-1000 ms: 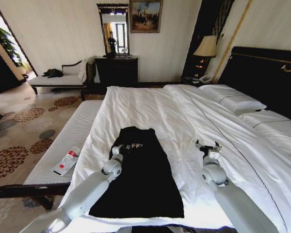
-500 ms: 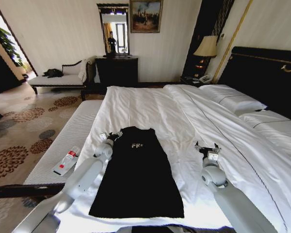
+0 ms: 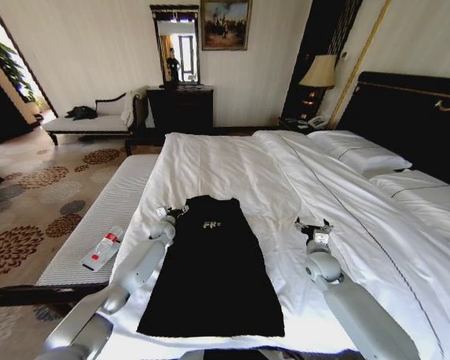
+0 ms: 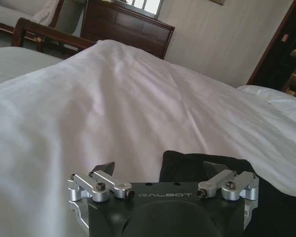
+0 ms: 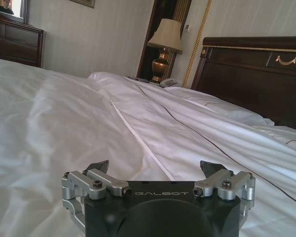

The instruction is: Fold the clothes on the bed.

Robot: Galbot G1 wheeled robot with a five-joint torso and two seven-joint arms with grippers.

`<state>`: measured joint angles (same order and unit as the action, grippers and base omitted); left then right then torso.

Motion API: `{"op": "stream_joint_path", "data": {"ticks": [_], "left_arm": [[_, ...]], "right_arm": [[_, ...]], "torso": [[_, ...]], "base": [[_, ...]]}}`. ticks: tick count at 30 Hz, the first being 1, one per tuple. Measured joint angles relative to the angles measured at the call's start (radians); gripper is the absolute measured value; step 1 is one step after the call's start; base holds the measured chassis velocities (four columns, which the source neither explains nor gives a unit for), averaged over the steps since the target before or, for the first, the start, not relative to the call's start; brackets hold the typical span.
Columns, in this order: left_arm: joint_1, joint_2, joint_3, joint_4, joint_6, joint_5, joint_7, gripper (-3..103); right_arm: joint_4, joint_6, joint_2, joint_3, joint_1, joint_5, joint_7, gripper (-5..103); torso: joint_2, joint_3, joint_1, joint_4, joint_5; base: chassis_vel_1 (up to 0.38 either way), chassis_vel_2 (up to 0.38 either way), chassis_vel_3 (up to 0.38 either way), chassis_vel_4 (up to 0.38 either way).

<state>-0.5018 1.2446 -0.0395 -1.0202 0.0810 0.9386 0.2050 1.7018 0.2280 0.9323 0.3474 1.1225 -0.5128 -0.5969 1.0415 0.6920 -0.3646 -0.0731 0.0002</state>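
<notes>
The clothes, a black T-shirt with white lettering near its far end, lie spread out flat on the bed with its white duvet. My left gripper hovers open at the shirt's far left corner. In the left wrist view the left gripper holds nothing, and the black fabric lies just past its fingers, toward one side. To the right of the shirt and apart from it, my right gripper is open over bare duvet, as the right wrist view of the gripper confirms.
A padded bench runs along the bed's left side, with a white and red object on it. Pillows and the dark headboard are at the right. A chaise, dresser and lamp stand at the back.
My left gripper has left the shirt's chest and swung out left to its far left corner, then edged forward. The right gripper has shifted slightly left.
</notes>
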Motion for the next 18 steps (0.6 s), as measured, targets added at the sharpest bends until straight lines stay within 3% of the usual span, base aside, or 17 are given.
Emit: {"op": "stream_joint_path", "data": {"ticks": [5, 8, 12, 15, 17, 18], "left_arm": [[0.048, 0.047, -0.002, 0.086, -0.006, 0.009, -0.057, 100], [0.088, 0.112, -0.003, 0.159, -0.006, 0.005, -0.09, 100], [0.098, 0.158, 0.004, 0.197, -0.004, -0.007, -0.098, 101], [0.088, 0.171, 0.02, 0.191, 0.0, -0.013, -0.072, 89], [0.086, 0.168, 0.021, 0.187, 0.001, -0.014, -0.067, 89], [0.086, 0.163, 0.021, 0.185, 0.002, -0.015, -0.063, 84]], "right_arm": [[-0.011, 0.0, -0.001, -0.006, -0.003, 0.0, 0.0, 100], [-0.018, 0.0, -0.005, -0.012, -0.006, -0.001, -0.001, 100], [-0.016, 0.001, -0.009, -0.012, -0.004, -0.003, -0.005, 100], [-0.013, 0.001, -0.014, -0.007, 0.002, -0.004, -0.006, 100], [-0.013, 0.001, -0.015, -0.006, 0.002, -0.004, -0.006, 100], [-0.013, 0.001, -0.015, -0.005, 0.001, -0.005, -0.006, 100]], "torso": [[0.0, 0.0, 0.0, 0.0003, 0.0], [0.0, 0.0, 0.0, -0.0005, 0.0001], [0.0, 0.0, 0.0, -0.0003, 0.0], [0.0, 0.0, 0.0, -0.0001, -0.0001], [0.0, 0.0, 0.0, -0.0002, -0.0002], [0.0, 0.0, 0.0, -0.0002, -0.0002]], "base": [[0.0, 0.0, 0.0, 0.0], [0.0, 0.0, 0.0, 0.0], [0.0, 0.0, 0.0, 0.0], [0.0, 0.0, 0.0, 0.0], [0.0, 0.0, 0.0, 0.0], [0.0, 0.0, 0.0, 0.0]]}}
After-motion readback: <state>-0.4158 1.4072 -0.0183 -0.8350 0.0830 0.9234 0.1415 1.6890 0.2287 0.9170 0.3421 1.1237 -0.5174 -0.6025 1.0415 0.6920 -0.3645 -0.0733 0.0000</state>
